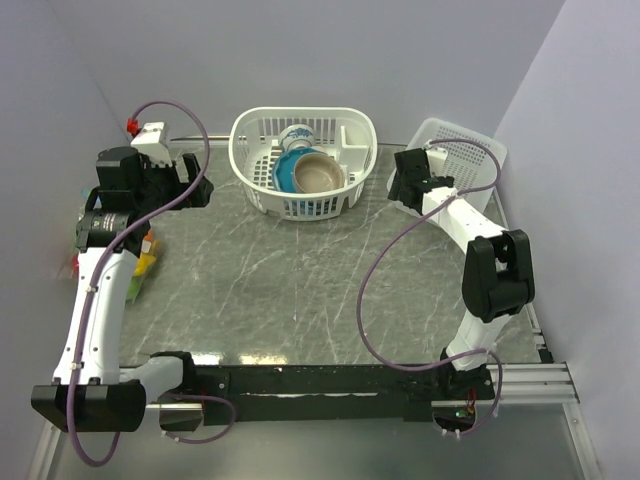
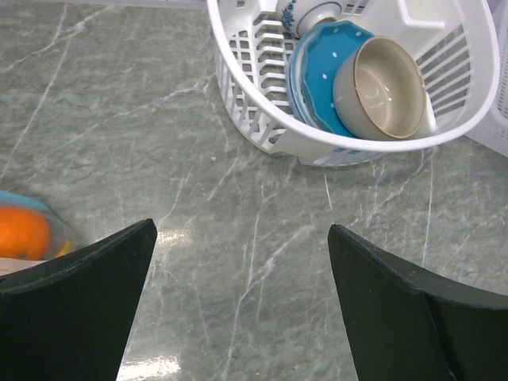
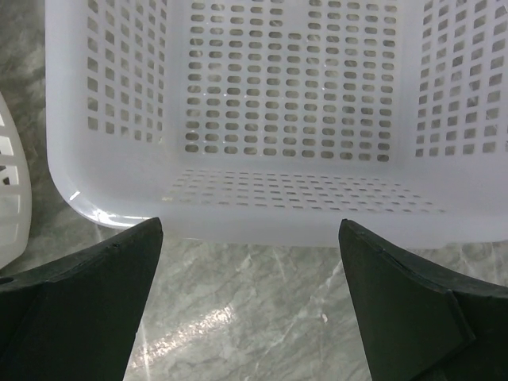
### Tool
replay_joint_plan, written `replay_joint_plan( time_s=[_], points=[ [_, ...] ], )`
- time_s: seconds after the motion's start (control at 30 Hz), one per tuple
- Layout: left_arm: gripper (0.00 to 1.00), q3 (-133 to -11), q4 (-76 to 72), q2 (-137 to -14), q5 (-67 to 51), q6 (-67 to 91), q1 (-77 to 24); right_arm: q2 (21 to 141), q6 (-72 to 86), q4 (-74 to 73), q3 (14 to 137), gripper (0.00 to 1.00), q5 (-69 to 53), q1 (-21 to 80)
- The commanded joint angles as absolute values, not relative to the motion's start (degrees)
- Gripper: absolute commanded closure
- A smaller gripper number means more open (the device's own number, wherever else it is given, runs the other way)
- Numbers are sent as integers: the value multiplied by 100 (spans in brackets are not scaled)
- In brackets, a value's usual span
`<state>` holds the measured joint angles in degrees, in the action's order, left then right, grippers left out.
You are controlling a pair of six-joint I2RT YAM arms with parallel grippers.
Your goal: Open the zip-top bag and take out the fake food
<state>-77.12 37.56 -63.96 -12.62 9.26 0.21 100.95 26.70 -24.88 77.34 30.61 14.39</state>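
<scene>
Grey marble table [image 1: 300, 280], left gripper [image 2: 242, 230] and right gripper [image 3: 251, 224] spread wide, orange [image 2: 22, 232] in bag [image 2: 59, 236], bowls [image 2: 381, 87] in basket [image 2: 262, 107].

Ahead of the black-fingered left gripper [image 2: 242, 228] spreads a grey-green, marble-patterned table [image 2: 119, 119] streaked with pale veins. Ahead and to its right, a white slotted dish basket [image 2: 262, 103] holds a teal-blue bowl [image 2: 317, 71] speckled with white dots, a plain beige bowl [image 2: 385, 87] and a white cup [image 2: 305, 12] with dark blue markings. Beside its left finger shows a bright orange fruit [image 2: 20, 232], under the teal-blue edge of the clear zip-top bag [image 2: 32, 202]. Ahead of the black-fingered right gripper [image 3: 251, 224] stands a white crate [image 3: 278, 103], patterned with rows of small rectangular holes.
</scene>
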Motion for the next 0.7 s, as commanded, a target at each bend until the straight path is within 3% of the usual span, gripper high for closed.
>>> replay_joint_plan(
  time_s=[0.0, 0.37, 0.53, 0.67],
  points=[
    [3, -7866, 3621, -6118, -1204, 897, 123, 10019, 2918, -2584, 7761, 0, 3673, 1450],
    [3, -7480, 3639, -5625, -1063, 624, 132, 10256, 2769, -2452, 8278, 0, 3620, 1248],
    [3, -7321, 3577, -5642, -1160, 721, 132, 11220, 2742, -3285, 9515, 0, 3665, 1151],
    [3, -7453, 3604, -5687, -1125, 765, 132, 11601, 3031, -3955, 9660, 1, 3726, 1151]
  ],
)
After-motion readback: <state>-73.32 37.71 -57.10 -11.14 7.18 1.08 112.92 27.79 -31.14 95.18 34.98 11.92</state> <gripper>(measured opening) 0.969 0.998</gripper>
